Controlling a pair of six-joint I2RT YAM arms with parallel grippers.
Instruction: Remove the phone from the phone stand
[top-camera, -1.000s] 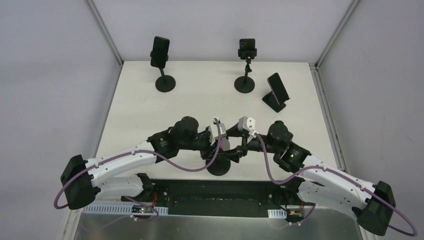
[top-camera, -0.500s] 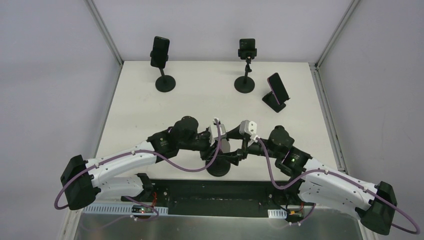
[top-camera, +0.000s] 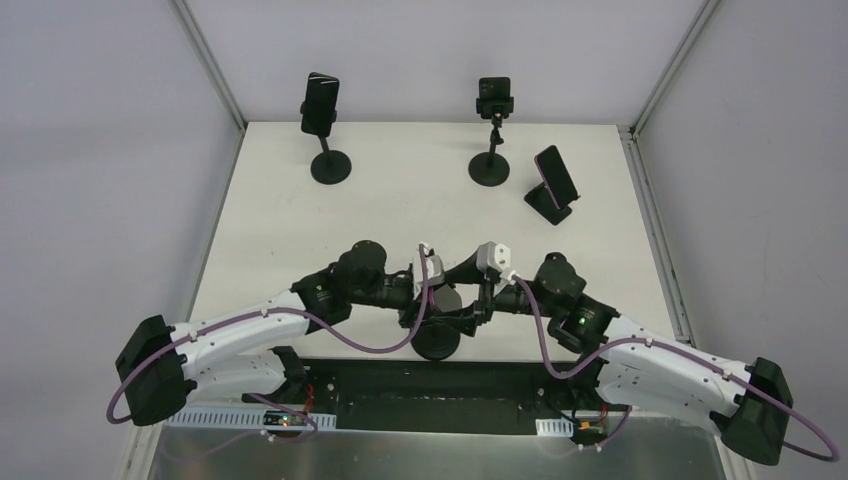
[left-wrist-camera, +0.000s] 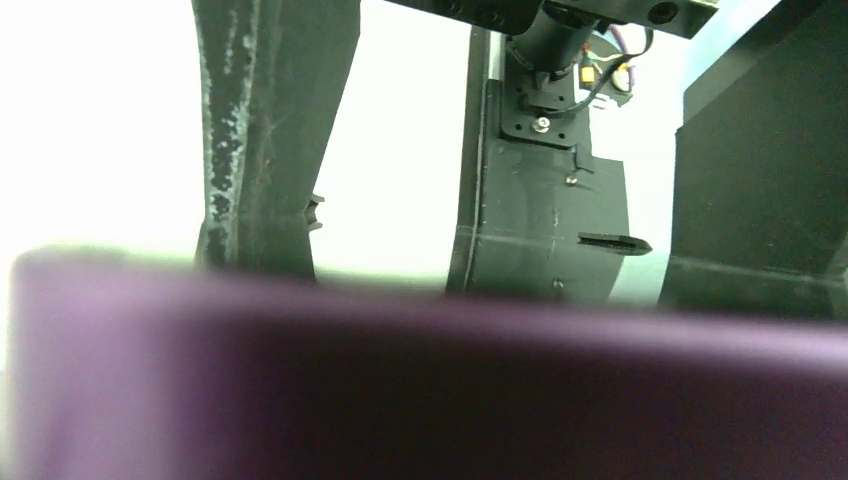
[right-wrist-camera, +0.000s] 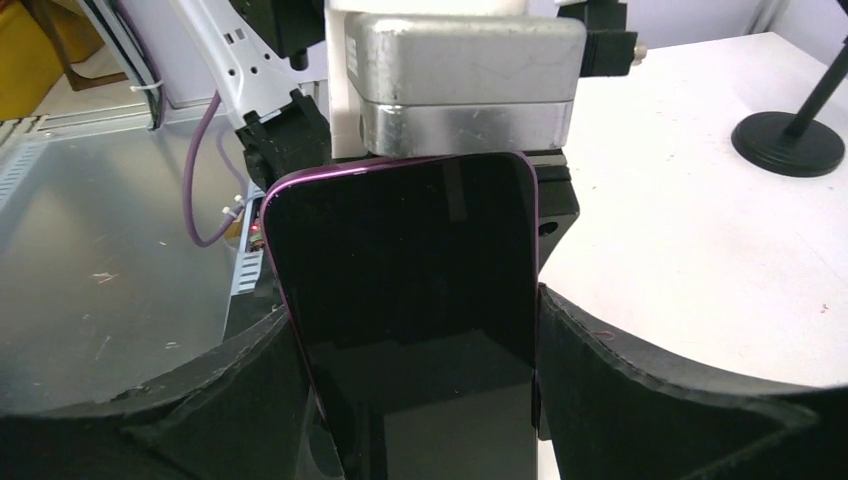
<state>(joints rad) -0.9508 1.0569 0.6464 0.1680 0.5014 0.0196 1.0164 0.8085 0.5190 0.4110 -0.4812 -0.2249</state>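
Purple-rimmed black smartphone (right-wrist-camera: 410, 320) is standing over the black round-based stand (top-camera: 437, 343) at the tabletop's (top-camera: 400, 210) near edge. The right gripper (right-wrist-camera: 415, 335) is clamping its long edges. Whether the left gripper (top-camera: 432, 298) is closed cannot be told. A straight upward pull is looking best.

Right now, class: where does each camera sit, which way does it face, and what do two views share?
Top external: above and behind the bases, looking down on the table; both arms show.
Left wrist: on the left arm, close against a blurred purple band, likely the phone; its fingers are hidden.
Right wrist: on the right arm, facing the phone's screen; its fingers show.
Shared: both wrist views see that phone.
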